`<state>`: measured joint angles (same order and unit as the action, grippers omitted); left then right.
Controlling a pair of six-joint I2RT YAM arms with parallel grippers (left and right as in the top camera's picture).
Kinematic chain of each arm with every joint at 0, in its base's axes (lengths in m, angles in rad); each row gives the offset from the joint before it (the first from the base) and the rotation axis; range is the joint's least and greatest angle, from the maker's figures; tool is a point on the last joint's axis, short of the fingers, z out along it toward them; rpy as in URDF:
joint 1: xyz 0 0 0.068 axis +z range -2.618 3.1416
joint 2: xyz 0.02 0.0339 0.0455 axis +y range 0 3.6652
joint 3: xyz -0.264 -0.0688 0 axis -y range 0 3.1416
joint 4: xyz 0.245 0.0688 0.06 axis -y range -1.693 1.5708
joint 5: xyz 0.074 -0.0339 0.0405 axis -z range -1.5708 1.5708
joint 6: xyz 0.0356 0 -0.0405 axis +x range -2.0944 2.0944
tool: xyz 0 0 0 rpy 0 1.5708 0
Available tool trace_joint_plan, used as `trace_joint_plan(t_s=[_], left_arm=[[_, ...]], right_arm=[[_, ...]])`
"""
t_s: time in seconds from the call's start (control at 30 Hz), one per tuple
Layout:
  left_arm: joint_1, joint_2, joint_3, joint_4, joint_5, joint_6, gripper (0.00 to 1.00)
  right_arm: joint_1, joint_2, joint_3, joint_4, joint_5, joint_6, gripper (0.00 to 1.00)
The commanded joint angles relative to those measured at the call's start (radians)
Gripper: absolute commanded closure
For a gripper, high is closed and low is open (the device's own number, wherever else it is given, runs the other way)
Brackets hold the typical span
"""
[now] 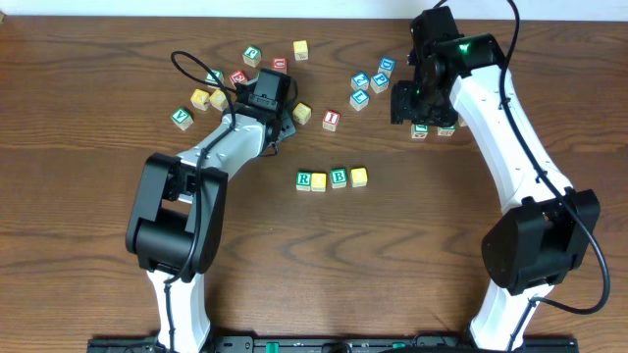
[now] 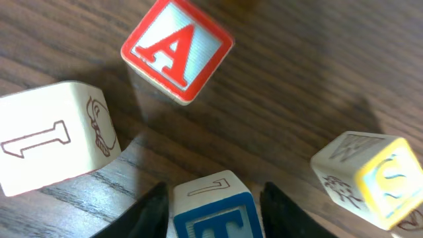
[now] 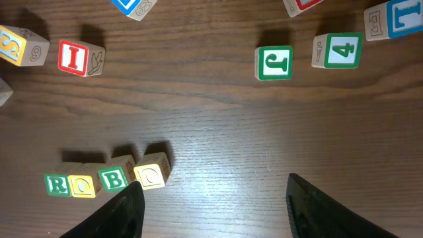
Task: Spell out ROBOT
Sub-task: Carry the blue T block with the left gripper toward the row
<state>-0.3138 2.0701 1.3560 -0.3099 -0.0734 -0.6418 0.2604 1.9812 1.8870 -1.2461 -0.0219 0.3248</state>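
T cube [image 2: 215,215] sits between left jaws, unseen from overhead.

Overhead: bright, even light from above; short soft shadows beside left arm [image 1: 211,157], wood of table [image 1: 88,284] sharp, green LED [image 1: 461,44] glows. Left wrist: dimmer, v. close, whole pic soft; yellow cube at right edge blurriest, cubes throw soft shadows twd top. Right wrist: sharp, pale sheen on wood mid-frame, shadows fall twd top, edge cubes [image 3: 23,45] look skewed.
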Motion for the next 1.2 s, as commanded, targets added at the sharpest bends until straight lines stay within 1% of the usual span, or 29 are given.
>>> trace_joint_plan(t_s=[0.0,0.07,0.2,0.3,0.4,0.47,0.6,0.67,0.83,1.0,1.17], left_arm=[[0.0,0.019,0.001,0.002,-0.002,-0.006,0.64],[0.0,0.019,0.001,0.002,-0.002,-0.006,0.69],[0.0,0.018,0.003,0.002,-0.002,0.034,0.73],[0.0,0.005,0.003,-0.006,-0.002,0.071,0.74],[0.0,-0.021,0.004,-0.033,0.006,0.077,0.74],[-0.003,-0.048,0.004,-0.055,0.051,0.12,0.74],[-0.028,-0.102,0.004,-0.105,0.07,0.134,0.74],[-0.062,-0.138,0.004,-0.131,0.07,0.137,0.74],[-0.157,-0.188,0.004,-0.138,0.07,0.144,0.74],[-0.277,-0.184,0.004,-0.084,0.069,0.105,0.74],[-0.375,-0.17,0.004,-0.023,0.069,0.105,0.74]], right_arm=[[0.003,-0.012,0.015,-0.003,0.013,-0.013,0.37],[0.003,-0.012,0.015,-0.003,0.013,-0.013,0.37],[0.003,-0.012,0.015,-0.003,0.019,-0.012,0.37],[0.002,-0.012,0.015,-0.001,0.02,-0.012,0.35],[-0.005,-0.012,0.015,0.014,0.02,-0.012,0.32],[-0.018,-0.012,0.015,0.032,0.02,-0.012,0.3],[-0.05,-0.012,0.015,0.064,0.015,-0.011,0.29],[-0.089,-0.012,0.015,0.087,0.0,-0.004,0.29],[-0.156,-0.012,0.015,0.108,-0.053,-0.004,0.29],[-0.214,-0.012,0.015,0.101,-0.069,-0.004,0.3],[-0.233,-0.012,0.015,0.089,-0.071,-0.006,0.3]])
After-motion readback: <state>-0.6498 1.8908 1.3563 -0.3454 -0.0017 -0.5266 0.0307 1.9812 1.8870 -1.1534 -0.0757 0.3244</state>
